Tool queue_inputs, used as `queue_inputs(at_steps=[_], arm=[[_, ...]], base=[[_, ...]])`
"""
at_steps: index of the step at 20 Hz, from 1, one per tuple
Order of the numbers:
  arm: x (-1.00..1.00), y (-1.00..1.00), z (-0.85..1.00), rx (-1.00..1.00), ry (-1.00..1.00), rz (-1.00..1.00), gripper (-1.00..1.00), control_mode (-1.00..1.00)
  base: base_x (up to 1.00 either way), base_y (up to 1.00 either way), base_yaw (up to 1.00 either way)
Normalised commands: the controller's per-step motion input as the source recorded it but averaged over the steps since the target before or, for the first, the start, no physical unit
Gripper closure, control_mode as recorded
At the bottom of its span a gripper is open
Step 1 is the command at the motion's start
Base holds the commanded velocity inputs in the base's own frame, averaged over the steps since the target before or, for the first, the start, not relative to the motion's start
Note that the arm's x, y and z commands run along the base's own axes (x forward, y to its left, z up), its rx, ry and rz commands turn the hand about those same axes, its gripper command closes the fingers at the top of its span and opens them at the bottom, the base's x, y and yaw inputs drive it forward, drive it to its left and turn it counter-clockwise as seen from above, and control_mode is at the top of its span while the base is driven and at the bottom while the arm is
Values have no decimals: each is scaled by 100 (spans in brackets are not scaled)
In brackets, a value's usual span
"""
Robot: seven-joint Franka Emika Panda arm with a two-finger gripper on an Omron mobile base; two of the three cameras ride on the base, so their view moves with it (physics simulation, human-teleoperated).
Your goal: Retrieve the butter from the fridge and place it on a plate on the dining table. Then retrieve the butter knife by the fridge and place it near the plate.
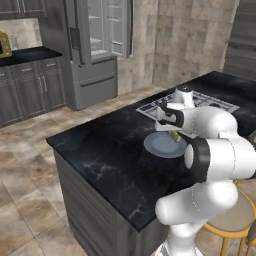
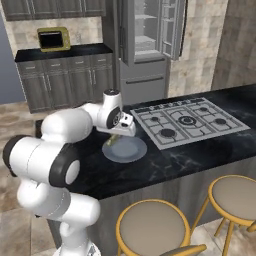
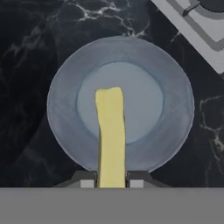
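Butter (image 3: 110,135): olive-yellow bar pinched between the two dark finger tips, hanging straight over the middle of the plate, its free end pointing toward the plate's far rim in the hand view.
Gripper (image 3: 111,183): closed on the butter, pads tight against its two long sides.
Plate (image 3: 175,78): pale round dish on the black marbled dining table (image 1: 100,145), just beside the corner of the grey cooktop (image 2: 187,120).
Gap to plate: honestly can't tell whether the butter's tip touches the dish or hangs just above it.
Step in hand: my guess is lower and release. I'd come straight down with no sideways drift, let the bar settle in the flat centre well of the plate rather than on the sloped rim, then open and lift straight up so it doesn't get dragged off.
Arm pose: elbow folded high next to the plate, forearm reaching over the table edge, wrist (image 1: 172,116) bent so the hand points down at the dish.
Fridge (image 2: 147,45): well beyond the plate, upper doors standing open.
Left to do: butter knife isn't fetched yet as far as I can see.
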Motion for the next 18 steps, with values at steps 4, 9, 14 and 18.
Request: queue_inputs(at_steps=[4,9,14,18], arm=[[-1,-9,-59,0,0,0,100,-100],[6,0,-48,-1,-5,0,100,-100],[24,0,-25,-3,-2,0,100,-100],[39,0,-2,-4,9,0,100,-100]], base=[[0,0,0],[0,0,0],[0,0,0],[0,0,0]])
